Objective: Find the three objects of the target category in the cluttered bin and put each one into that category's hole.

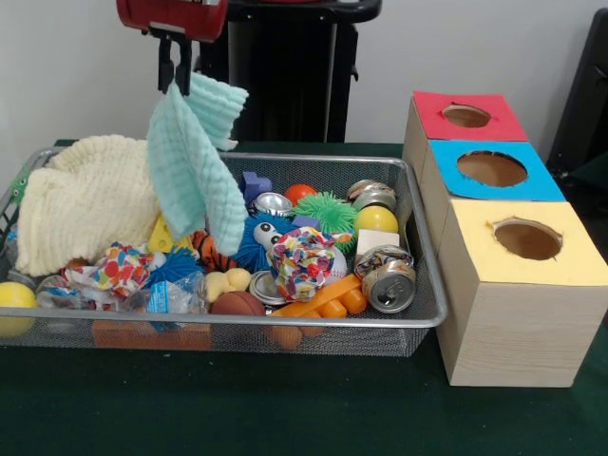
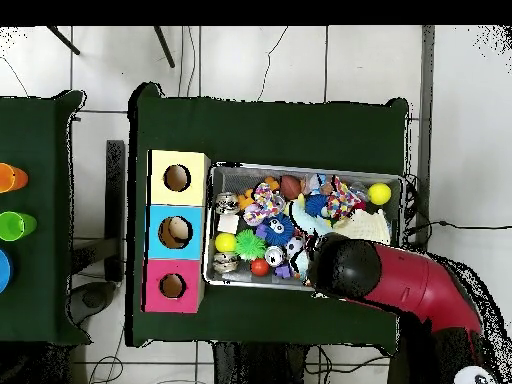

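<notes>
The wire mesh bin [image 1: 429, 302] sits on the green table, full of toys; it also shows in the overhead view [image 2: 404, 196]. My gripper [image 1: 174, 78] hangs above the bin's far left part, shut on a mint green cloth [image 1: 195, 171] that dangles over the clutter. One see-through plastic bottle with a blue label [image 1: 173, 296] lies at the bin's front left, partly buried. Other bottles are hidden. The blue-surround hole [image 1: 491, 168] is in the middle box to the right of the bin, and in the overhead view [image 2: 177, 232]. There the red arm [image 2: 410, 285] covers the gripper.
A cream cloth [image 1: 85, 199] fills the bin's left end. Aluminium cans [image 1: 389, 285], a yellow ball [image 1: 376, 219], a green spiky ball [image 1: 328, 211] and orange toys lie in the bin. The red hole [image 1: 465, 115] and yellow hole [image 1: 527, 239] flank the blue one.
</notes>
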`<state>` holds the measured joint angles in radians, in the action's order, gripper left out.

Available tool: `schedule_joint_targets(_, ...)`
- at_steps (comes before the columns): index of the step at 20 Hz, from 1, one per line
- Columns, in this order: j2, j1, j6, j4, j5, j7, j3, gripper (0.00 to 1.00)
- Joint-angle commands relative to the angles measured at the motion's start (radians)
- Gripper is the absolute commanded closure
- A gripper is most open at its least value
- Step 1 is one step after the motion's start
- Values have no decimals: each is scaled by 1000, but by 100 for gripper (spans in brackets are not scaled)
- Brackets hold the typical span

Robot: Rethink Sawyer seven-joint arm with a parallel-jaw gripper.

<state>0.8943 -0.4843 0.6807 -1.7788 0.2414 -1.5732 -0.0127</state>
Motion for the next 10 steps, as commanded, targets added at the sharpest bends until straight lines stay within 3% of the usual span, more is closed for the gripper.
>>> schedule_joint_targets(1,-14,-29,27,-76,46,93,-103,100)
schedule_joint_targets(10,-15,24,-21,-218,-87,-65,-164,100)
